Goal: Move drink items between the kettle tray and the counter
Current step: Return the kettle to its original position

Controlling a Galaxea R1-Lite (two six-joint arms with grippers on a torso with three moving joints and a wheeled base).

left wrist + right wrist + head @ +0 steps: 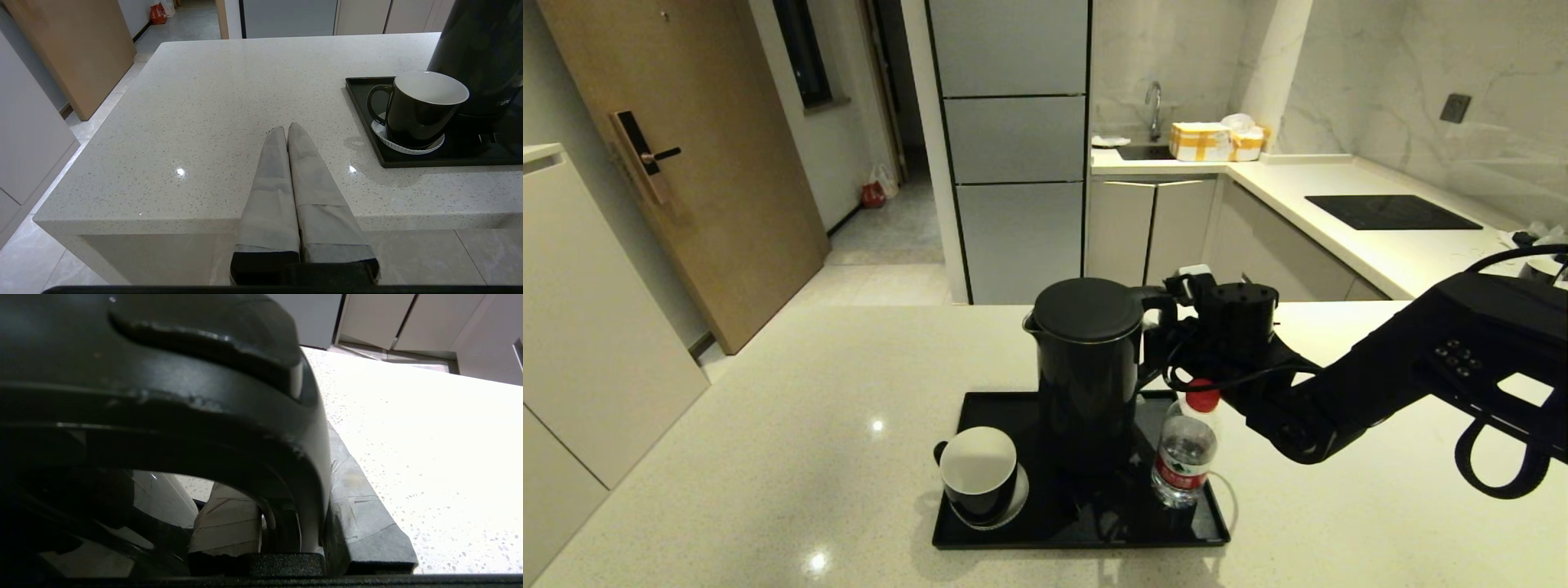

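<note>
While your left end effector (286, 134) idles high above the near edge of the bench (768, 425), fingers pressed together on nothing, all three drink items are on the kettle tray (1086, 535). Going left to right across it, you have the black mug (978, 474) on its white coaster (1018, 500) at the near left corner, the electric kettle (1088, 367) upright in the middle, and the red-capped water bottle (1186, 449) standing at the right edge. Your right end effector (302, 522) is at the kettle's loop handle (245, 428); the right wrist view shows a padded finger on each side of the handle, clamped on it. I judge the grip made but the lift not begun, since the kettle looks seated on the tray; moving it, the mug and the bottle to the bench all remains. Pale speckled stone is glossy and throws glare. Beyond are a wooden door (686, 163), grey cabinets, a sink (1143, 151) and a black hob (1392, 212).
</note>
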